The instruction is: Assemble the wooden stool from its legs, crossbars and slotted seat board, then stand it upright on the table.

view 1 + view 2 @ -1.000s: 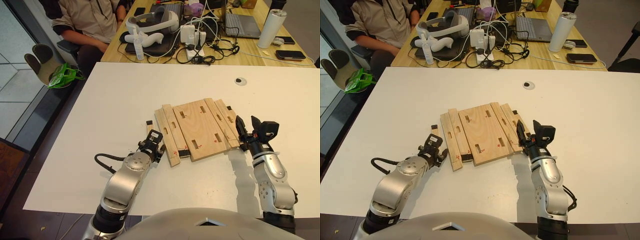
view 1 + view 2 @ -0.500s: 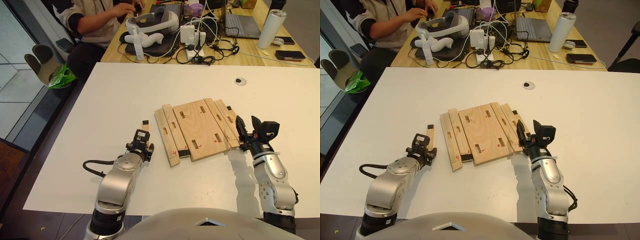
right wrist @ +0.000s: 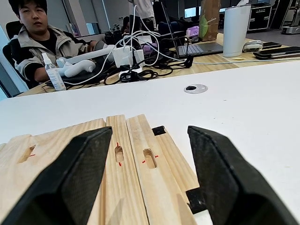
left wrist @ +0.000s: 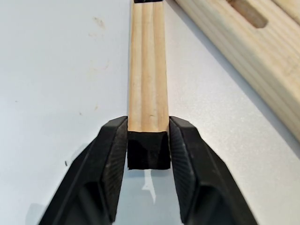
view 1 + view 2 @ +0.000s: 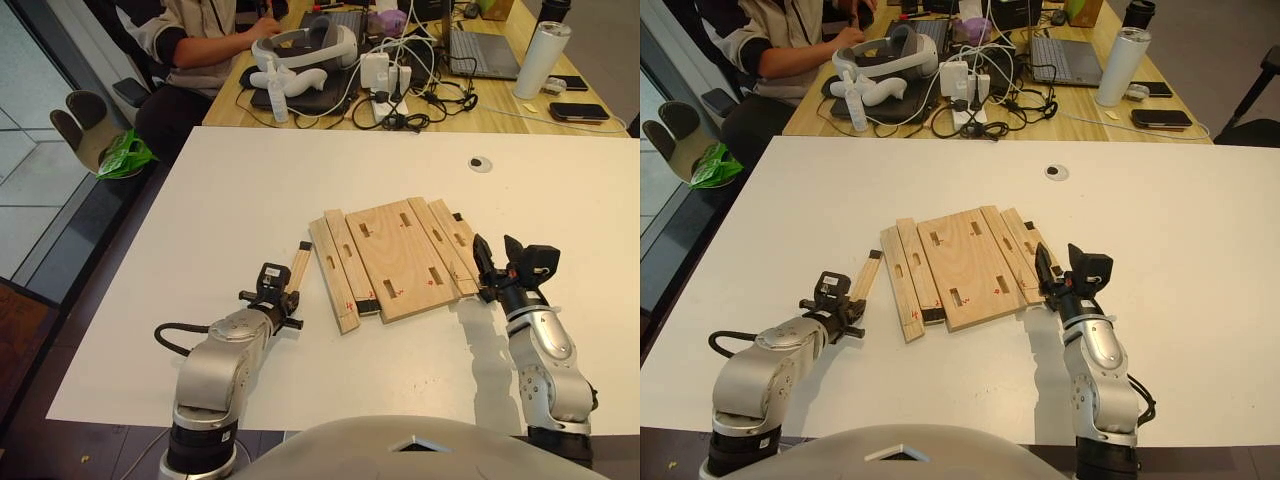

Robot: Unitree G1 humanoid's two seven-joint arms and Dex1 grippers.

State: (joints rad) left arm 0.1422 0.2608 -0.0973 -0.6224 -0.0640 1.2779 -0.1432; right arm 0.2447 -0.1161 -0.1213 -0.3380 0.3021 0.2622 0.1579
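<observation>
The crossbar [image 4: 147, 70] sits pinched by its end in the left claw [image 4: 148, 125].

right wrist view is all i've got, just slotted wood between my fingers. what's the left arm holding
Observer: The left gripper is shut on the black-capped end of a thin crossbar.
Operator: where's that sitting
Observer: Lying on the white table, on the robot's left of the row of parts, its far end near the leftmost slotted leg.
Operator: how's the row laid out
Observer: The seat board lies flat in the middle with two slotted legs on each side.
</observation>
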